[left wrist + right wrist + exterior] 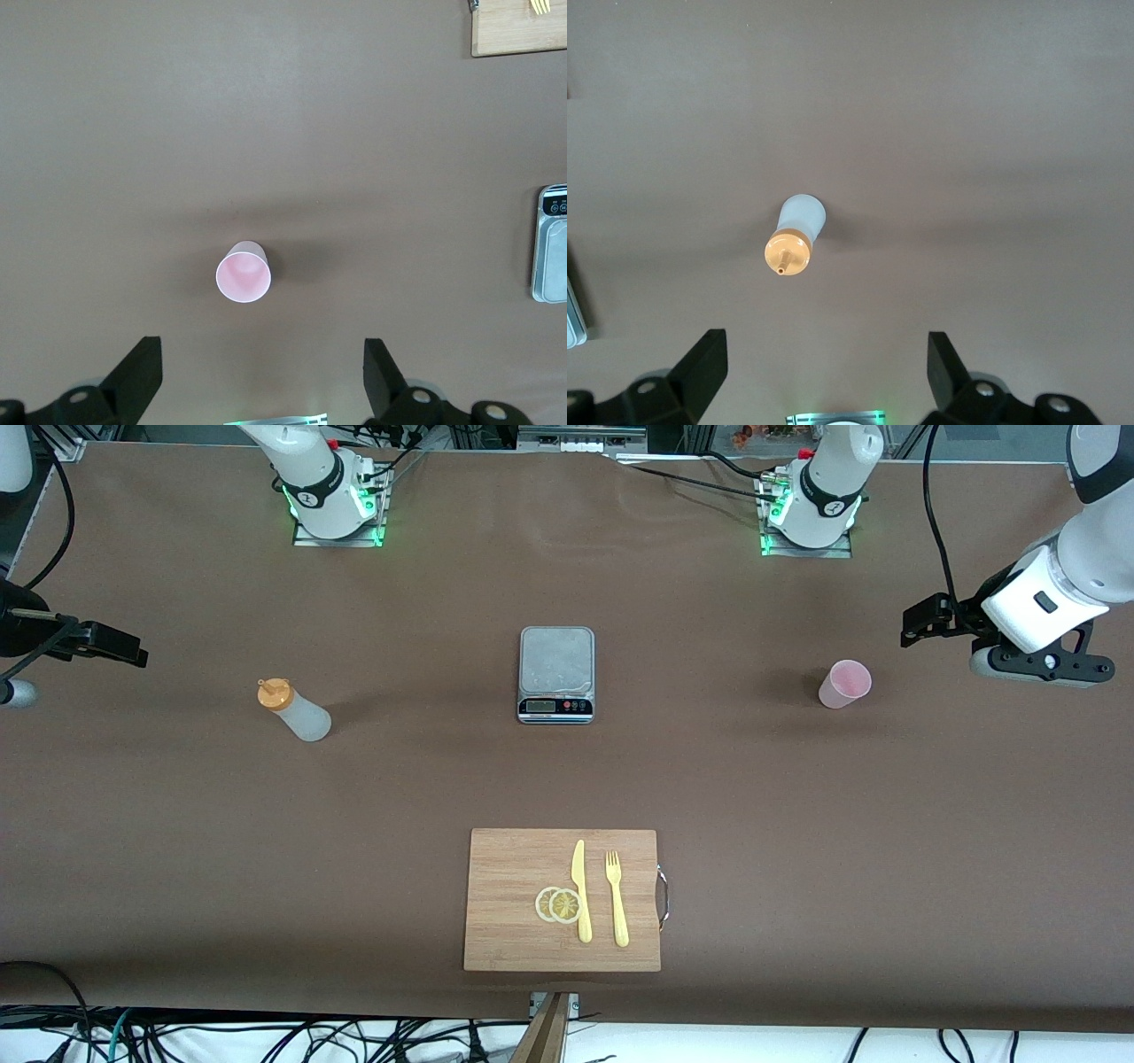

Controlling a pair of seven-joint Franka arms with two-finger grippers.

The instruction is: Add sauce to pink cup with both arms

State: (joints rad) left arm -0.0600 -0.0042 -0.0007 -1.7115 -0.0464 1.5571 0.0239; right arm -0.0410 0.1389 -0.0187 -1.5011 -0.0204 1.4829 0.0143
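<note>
a brown-covered table [177, 824] carries everything, with both arms held high at its ends. the left pincer [262, 376] is spread wide and empty, and the pink cup [244, 271] stands upright on the table below it. the right pincer [824, 376], likewise spread and empty, is held above the upright sauce bottle [796, 237]. either light item could be tipped if a finger is brought down onto its rim or cap; a bottle squeezed too hard could spill before the cup is reached.
</note>
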